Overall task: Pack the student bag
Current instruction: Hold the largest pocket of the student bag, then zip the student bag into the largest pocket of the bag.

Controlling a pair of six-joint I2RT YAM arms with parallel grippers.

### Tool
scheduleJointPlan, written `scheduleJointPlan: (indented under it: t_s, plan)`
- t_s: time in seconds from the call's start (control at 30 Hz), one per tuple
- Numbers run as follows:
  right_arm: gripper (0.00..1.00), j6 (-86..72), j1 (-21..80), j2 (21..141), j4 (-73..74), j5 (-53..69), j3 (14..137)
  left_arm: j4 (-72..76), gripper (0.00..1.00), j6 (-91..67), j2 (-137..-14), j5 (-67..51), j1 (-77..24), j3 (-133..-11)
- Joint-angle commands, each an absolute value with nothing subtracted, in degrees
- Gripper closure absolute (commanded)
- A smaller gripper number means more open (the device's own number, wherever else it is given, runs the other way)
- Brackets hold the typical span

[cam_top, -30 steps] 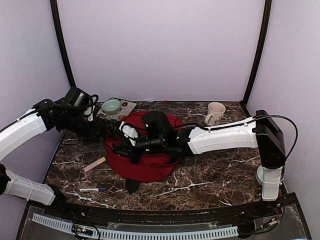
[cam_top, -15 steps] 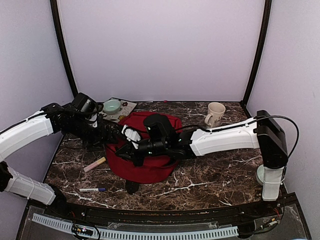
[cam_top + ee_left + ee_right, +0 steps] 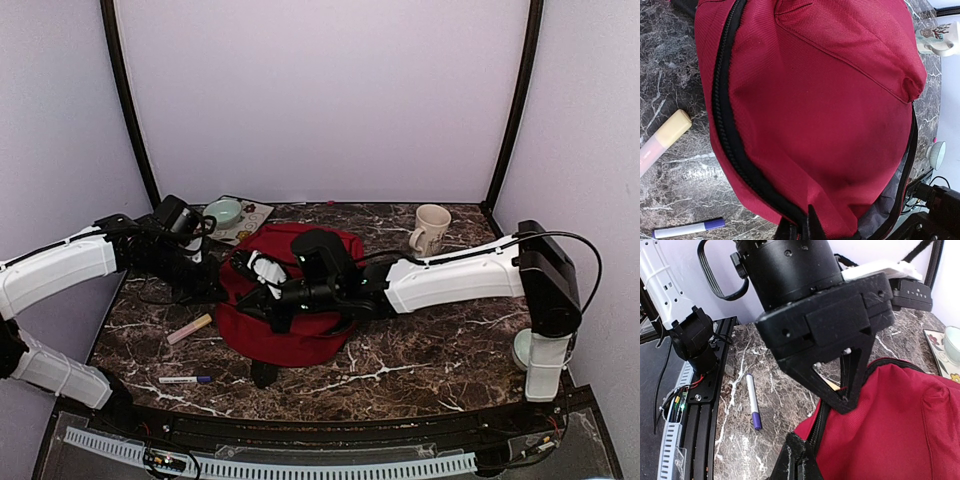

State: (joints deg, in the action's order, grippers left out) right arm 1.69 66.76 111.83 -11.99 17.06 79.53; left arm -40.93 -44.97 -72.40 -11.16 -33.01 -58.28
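Observation:
The student bag [image 3: 290, 338], red with a dark zipper, lies mid-table and fills the left wrist view [image 3: 830, 100]. My left gripper [image 3: 220, 290] is at the bag's left edge, shut on the red fabric beside the zipper [image 3: 807, 226]. The right wrist view shows its black fingers [image 3: 846, 390] pinching that rim. My right gripper [image 3: 262, 303] reaches across the top of the bag and is shut on the zippered rim close by [image 3: 802, 456]. Grey lining [image 3: 885, 200] shows at the opening.
A pink and yellow highlighter [image 3: 189, 329] and a purple-capped pen [image 3: 185, 380] lie left of the bag. A green bowl [image 3: 222, 212] on a patterned tray [image 3: 255, 213] sits at the back left. A cream mug [image 3: 431, 226] stands at the back right. A black strap [image 3: 263, 373] pokes out in front.
My left gripper moved down to the bag's left edge and closed on it. The right arm shifted slightly, still holding the rim.

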Motion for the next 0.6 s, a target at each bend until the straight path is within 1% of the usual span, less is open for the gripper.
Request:
scheduleJointPlan:
  t_s: [0.0,0.3,0.57]
  plan:
    - [1.00,2.9,66.8,106.4,-13.9,14.8,75.6,-43.7,1.00,-42.7,-71.8,-7.5,-32.8,-58.1]
    - [1.00,3.2,65.3,96.8,-13.0,10.9,62.7,-44.5,1.00,-40.8,-69.7,-6.7,-30.9,-57.4]
    - [1.00,3.7,64.8,94.7,-11.4,9.4,61.3,-41.7,1.00,-38.0,-71.8,-9.9,-30.7,-58.3]
